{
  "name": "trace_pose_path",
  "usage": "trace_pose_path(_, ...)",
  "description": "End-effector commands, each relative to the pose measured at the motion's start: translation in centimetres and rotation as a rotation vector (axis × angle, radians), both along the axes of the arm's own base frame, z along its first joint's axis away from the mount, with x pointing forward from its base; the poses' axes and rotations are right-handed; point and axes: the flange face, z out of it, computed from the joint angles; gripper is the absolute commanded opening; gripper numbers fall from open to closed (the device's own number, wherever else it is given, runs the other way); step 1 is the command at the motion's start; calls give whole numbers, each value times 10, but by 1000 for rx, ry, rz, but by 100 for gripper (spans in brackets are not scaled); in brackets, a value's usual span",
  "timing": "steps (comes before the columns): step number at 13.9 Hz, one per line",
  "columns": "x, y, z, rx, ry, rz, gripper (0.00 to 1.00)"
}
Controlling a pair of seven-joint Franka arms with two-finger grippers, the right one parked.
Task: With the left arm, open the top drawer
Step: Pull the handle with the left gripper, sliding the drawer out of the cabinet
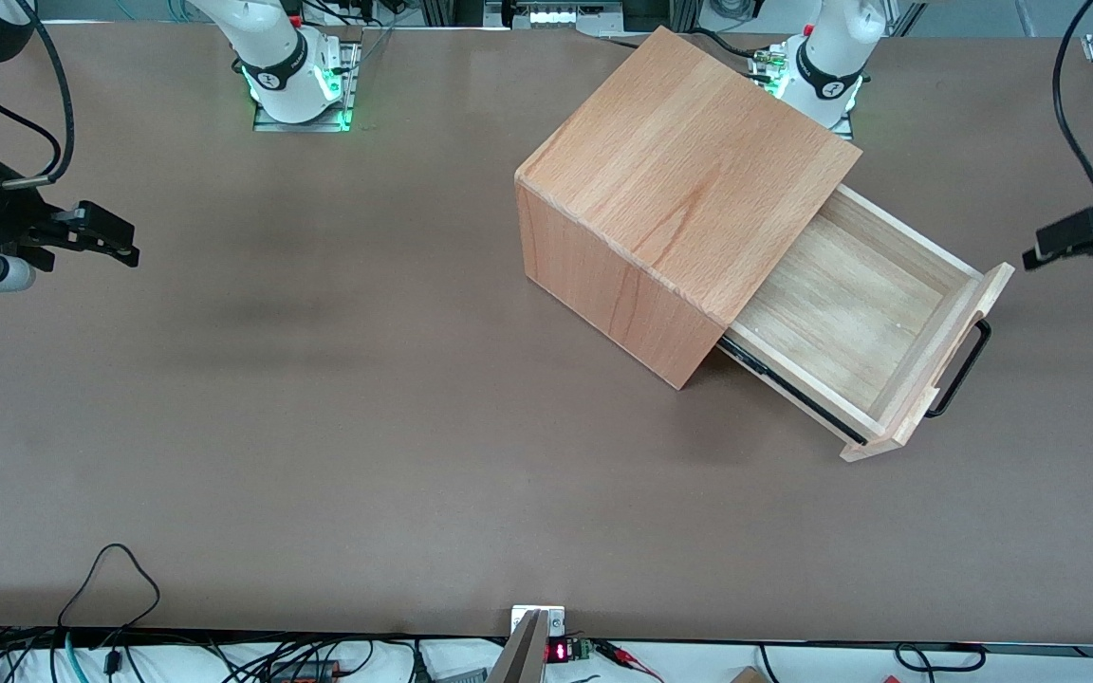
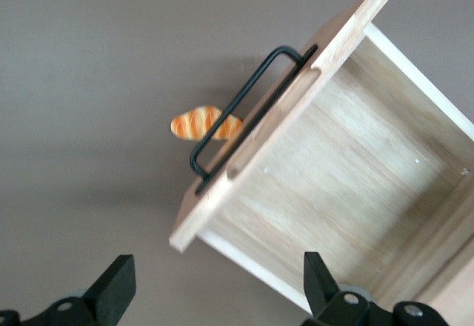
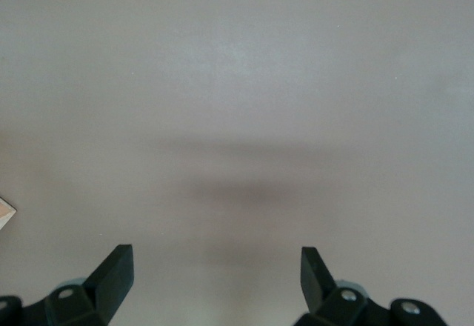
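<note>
A robotics lab: arm bases (image 1: 295, 81) bolted to a brown table (image 1: 319, 427), cables (image 1: 110, 607) along its edge.

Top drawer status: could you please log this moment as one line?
top drawer: pulled out, empty | gripper: open, clear of handle | cabinet: on table

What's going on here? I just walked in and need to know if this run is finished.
The top drawer of the wooden cabinet stands pulled well out, and it looks empty inside. The left arm's hand is open and hangs clear of the black handle, touching nothing. The opening looks done.
</note>
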Motion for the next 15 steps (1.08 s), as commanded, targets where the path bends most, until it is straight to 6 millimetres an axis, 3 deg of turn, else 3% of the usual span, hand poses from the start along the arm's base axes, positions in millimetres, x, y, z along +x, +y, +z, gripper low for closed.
trace_pose_path(1, -7, -5, 4, 48, 18, 47, 100)
trace_pose_path(15, -5, -5, 6, 69, 9, 42, 100)
